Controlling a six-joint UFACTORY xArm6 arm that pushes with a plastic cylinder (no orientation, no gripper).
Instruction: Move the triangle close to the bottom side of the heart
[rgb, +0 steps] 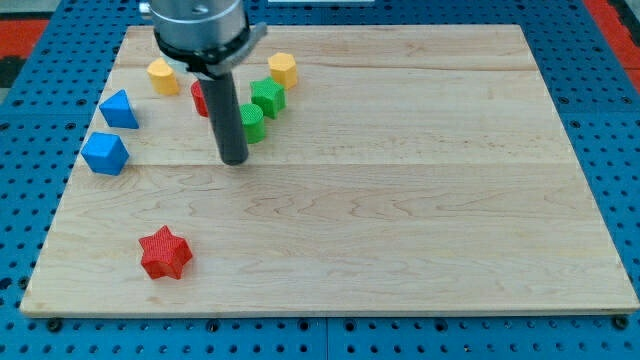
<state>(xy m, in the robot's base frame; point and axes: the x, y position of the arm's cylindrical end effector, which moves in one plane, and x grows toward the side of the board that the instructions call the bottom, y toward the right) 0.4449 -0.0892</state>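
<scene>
Two blue blocks (119, 109), two yellow (163, 76), two green (267, 98), two red (165, 252).

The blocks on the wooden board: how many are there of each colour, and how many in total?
Blue: 2, the blue triangle and the blue block
Yellow: 2, the yellow heart and the yellow hexagon
Green: 2, the upper green block and the lower green block
Red: 2, the red star and the red block, partly hidden behind the rod
Total: 8
</scene>
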